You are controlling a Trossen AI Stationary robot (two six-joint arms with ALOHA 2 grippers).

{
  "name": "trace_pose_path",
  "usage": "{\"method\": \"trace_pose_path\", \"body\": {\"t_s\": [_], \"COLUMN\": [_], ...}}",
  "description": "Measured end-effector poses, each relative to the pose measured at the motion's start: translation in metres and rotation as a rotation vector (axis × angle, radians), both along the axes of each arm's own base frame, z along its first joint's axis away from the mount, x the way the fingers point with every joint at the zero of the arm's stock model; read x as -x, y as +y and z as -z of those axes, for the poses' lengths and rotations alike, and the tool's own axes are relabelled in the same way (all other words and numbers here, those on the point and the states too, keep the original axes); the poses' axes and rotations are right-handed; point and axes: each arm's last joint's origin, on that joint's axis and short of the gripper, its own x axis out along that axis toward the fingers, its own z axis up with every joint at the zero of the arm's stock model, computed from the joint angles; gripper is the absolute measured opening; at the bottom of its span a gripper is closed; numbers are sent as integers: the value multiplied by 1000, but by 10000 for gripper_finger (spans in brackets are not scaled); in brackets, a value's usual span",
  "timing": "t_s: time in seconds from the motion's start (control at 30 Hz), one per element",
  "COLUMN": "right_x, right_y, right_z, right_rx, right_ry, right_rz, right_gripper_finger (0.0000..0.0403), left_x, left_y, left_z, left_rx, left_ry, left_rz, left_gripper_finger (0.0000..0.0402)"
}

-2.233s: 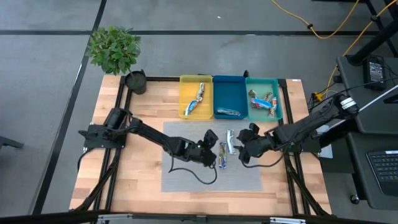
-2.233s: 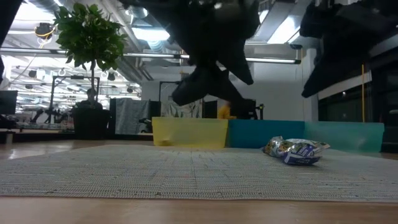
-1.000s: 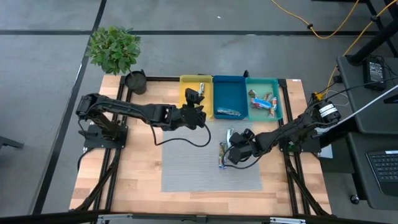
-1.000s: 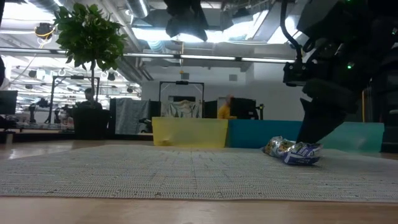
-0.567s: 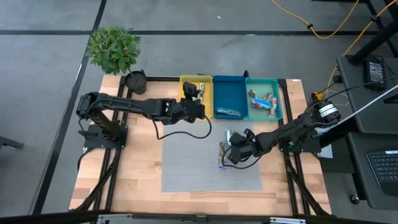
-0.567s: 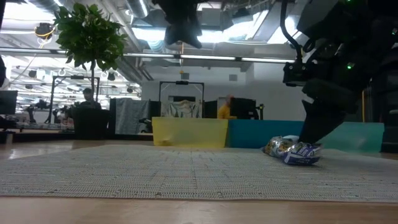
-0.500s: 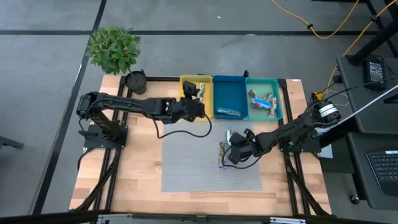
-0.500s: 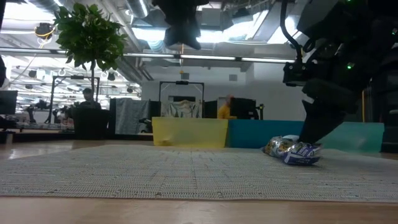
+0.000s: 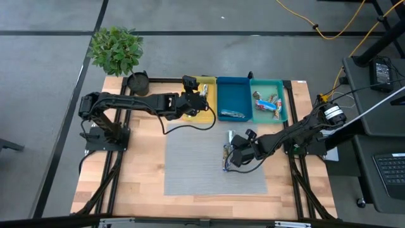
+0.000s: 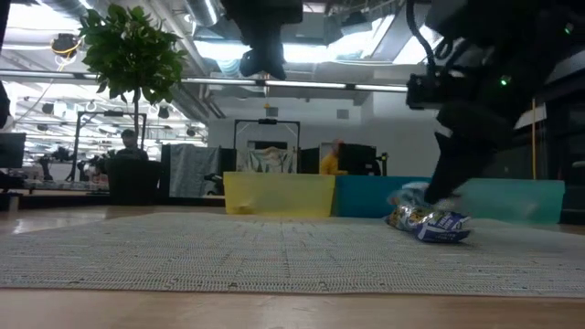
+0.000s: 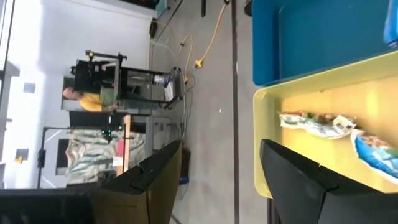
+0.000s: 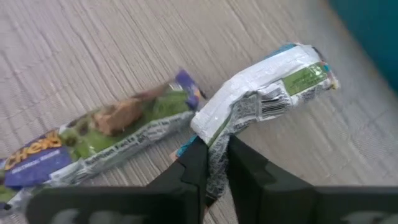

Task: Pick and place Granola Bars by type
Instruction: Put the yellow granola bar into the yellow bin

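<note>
My right gripper (image 12: 214, 171) is low over the grey mat (image 9: 190, 171), shut on a silver-white granola bar (image 12: 261, 93). A blue-and-green-wrapped bar (image 12: 99, 134) lies flat on the mat beside it (image 9: 226, 158). My left gripper (image 11: 221, 149) hovers open over the far end of the yellow tray (image 9: 209, 95), holding nothing. Two bars (image 11: 317, 122) (image 11: 376, 149) lie on that tray's floor. The blue tray (image 9: 234, 92) holds one bar (image 9: 233, 114), and the teal tray (image 9: 281, 95) holds several red-and-blue ones (image 9: 267, 104). My right gripper pinches the silver-white bar between its two fingers at one crumpled end (image 12: 214, 146). It comes slanting down from the table's right. The bar bends up and away from the fingers, and its free end (image 12: 305, 68) is raised. In the low view it hangs just above the other bar (image 10: 434, 222).
The three trays stand side by side along the far edge of the table. A potted plant (image 9: 116, 49) and a dark pot (image 9: 137, 82) sit at the far left corner. Bare mat lies to the left of and nearer than the bars. Beyond the table is the room, with a person in it.
My left gripper has moved toward the far edge, over the yellow tray, and swung a little left. My right gripper has come down, shifted a little left and closed on the silver-white bar, lifting it off the mat. The blue-and-green bar has stayed where it was.
</note>
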Motion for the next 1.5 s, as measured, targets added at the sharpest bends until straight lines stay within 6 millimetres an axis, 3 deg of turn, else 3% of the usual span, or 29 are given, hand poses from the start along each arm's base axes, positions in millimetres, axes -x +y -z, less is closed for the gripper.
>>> {"method": "trace_pose_path", "body": {"t_s": [0.37, 0.7, 1.03, 1.5], "right_x": [-17, -31, -45, -59], "right_y": [-3, -40, -55, -63], "right_z": [-33, -38, -43, -54], "right_rx": [278, 343, 350, 508], "right_ry": [-1, 34, -26, -66], "right_rz": [-53, -44, -117, -271], "right_gripper_finger": [53, 53, 53, 52], "left_x": [7, 27, 54, 82], "left_y": [17, 26, 22, 0], "left_z": [-3, -17, -40, -51], "left_rx": [-70, -110, -72, -29], "left_ry": [15, -4, -126, -142], "left_rz": [-135, -256, -300, -277], "left_gripper_finger": [212, 212, 212, 212]}}
